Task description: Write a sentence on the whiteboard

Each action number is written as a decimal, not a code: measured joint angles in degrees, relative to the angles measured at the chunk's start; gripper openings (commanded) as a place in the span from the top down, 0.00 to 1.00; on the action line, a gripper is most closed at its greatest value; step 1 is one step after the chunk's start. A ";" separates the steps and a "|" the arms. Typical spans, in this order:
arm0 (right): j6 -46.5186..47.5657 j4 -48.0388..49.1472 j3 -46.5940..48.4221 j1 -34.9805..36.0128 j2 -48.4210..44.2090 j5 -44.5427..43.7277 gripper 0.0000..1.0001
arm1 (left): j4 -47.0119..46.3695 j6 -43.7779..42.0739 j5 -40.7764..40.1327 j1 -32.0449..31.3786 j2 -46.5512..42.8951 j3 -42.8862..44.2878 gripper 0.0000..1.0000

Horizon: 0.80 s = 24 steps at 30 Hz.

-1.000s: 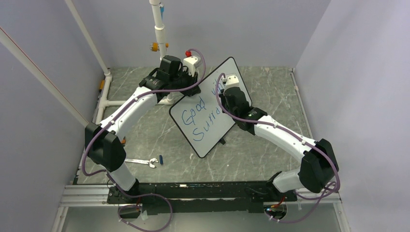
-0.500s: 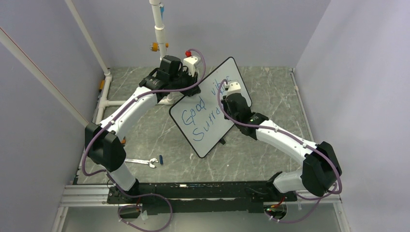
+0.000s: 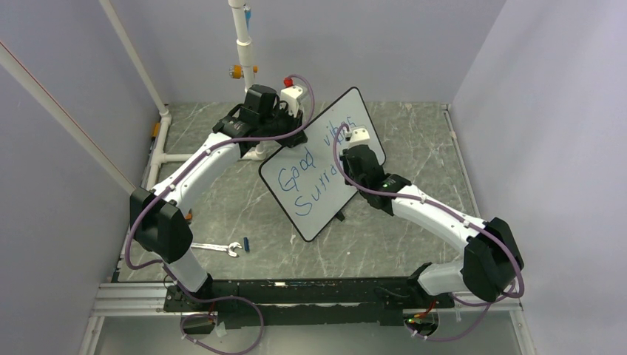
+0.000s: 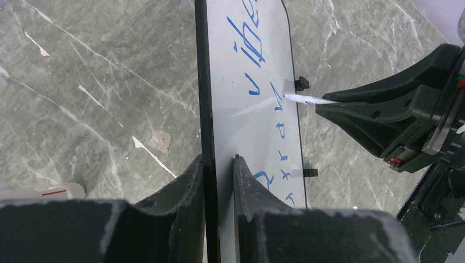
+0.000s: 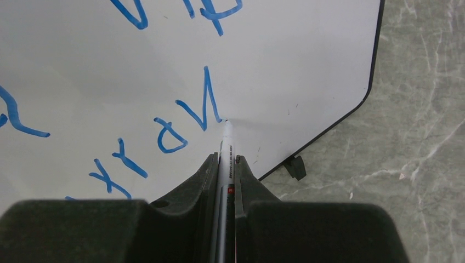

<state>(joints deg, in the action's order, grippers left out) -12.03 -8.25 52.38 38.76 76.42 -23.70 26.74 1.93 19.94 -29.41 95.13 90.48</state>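
Right wrist: right gripper (image 5: 224, 160) clenched on marker (image 5: 227, 139), pen in line with the fingers, tip touching whiteboard (image 5: 285, 60) face dead ahead, at the foot of the end-most blue stroke of the sentence (image 5: 190, 115). Blank white to the right of the tip, toward the rounded corner — likely room for the next letter. Left wrist: left gripper (image 4: 218, 161) pinched on the board's black edge, propping it at a tilt over the table (image 3: 251, 214). Top external: board mid-table between both arms, long axis diagonal, near-left to far-right — right arm on the writing side.
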 measured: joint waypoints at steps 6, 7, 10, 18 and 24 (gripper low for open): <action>0.07 -1.73 1.95 0.00 -0.70 -2.38 1.00 | -0.04 0.00 0.11 0.00 0.02 0.00 1.00; 0.07 -1.73 2.38 0.00 -0.76 -2.89 1.00 | -0.04 0.00 0.11 0.00 0.00 0.00 1.00; 0.07 -1.62 3.45 0.00 -0.79 -3.50 1.00 | -0.04 0.00 0.11 0.00 0.00 0.00 1.00; 0.02 -1.57 5.95 -0.07 0.13 -3.76 1.00 | -0.04 0.00 0.11 0.00 0.02 0.00 1.00; -0.15 -1.14 7.13 -0.61 1.88 -2.99 1.00 | -0.07 0.00 0.13 0.00 0.00 0.00 1.00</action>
<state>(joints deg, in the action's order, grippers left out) -12.19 -9.39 59.51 38.15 78.30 -26.70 26.68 1.93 20.08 -29.41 95.13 90.48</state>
